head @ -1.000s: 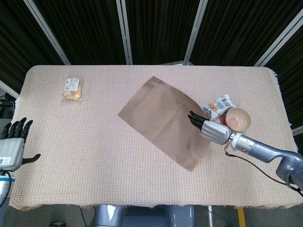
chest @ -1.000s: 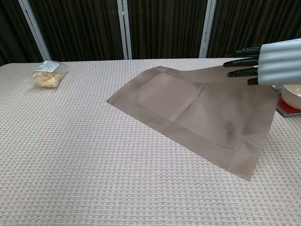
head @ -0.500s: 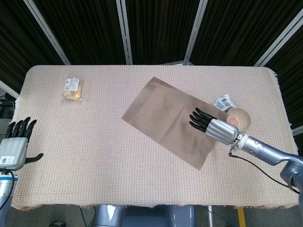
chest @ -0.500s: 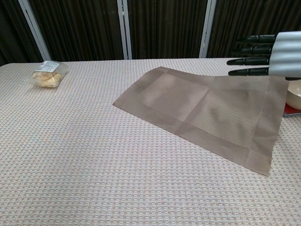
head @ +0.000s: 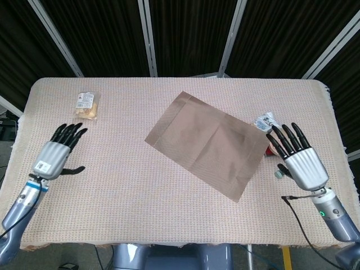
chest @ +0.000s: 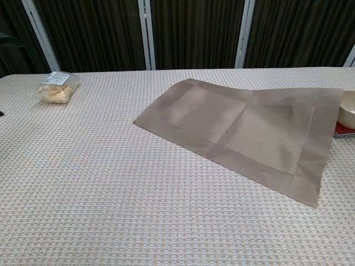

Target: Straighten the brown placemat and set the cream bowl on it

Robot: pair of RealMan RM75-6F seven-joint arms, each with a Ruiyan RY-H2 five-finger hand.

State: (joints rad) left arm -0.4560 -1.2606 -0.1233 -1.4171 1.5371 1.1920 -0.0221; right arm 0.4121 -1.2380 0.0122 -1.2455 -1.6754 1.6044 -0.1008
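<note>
One brown placemat lies right of centre on the surface, far-right corner raised, askew, long axis running far-left to near-right. One cream bowl sits just off its right edge, largely hidden in the head view. Two snack packets: one far left, one by the bowl. Left robot hand and right robot hand both empty, fingers spread.

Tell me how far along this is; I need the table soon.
Little looks done: the placemat lies skewed to the table edges, its far-right corner raised. Nothing is in hand: the left robot hand and right robot hand are open, holding nothing. Left: straighten the placemat, then move the bowl, beside its right edge, onto it.
</note>
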